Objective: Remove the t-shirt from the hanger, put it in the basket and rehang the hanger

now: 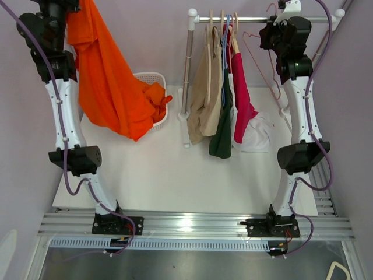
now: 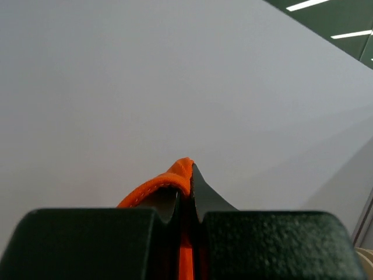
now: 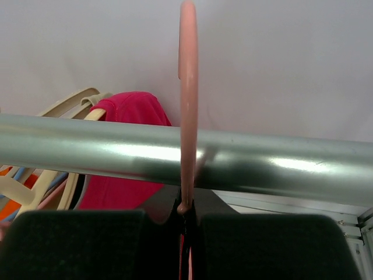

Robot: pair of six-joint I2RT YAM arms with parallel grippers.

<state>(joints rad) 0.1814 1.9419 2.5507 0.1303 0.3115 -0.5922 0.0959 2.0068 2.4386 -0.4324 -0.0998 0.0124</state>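
The orange t-shirt (image 1: 111, 87) hangs from my left gripper (image 1: 69, 7), raised high at the back left; its lower end drapes onto the white basket. In the left wrist view the gripper (image 2: 189, 181) is shut on a folded orange hem (image 2: 157, 186). The thin pink hanger (image 1: 256, 58) has no garment on it and is at the right end of the rail (image 1: 250, 19). My right gripper (image 1: 285, 10) is up at the rail. Seen from the right wrist, this gripper (image 3: 187, 213) is shut on the hanger's hook (image 3: 187, 87), which stands up in front of the rail (image 3: 291, 169).
A white basket (image 1: 152, 79) stands at the back, left of the rack post (image 1: 187, 76). Beige (image 1: 204, 99), dark green (image 1: 222, 128) and magenta (image 1: 242, 99) garments hang on the rail. A white cloth (image 1: 259, 131) lies under them.
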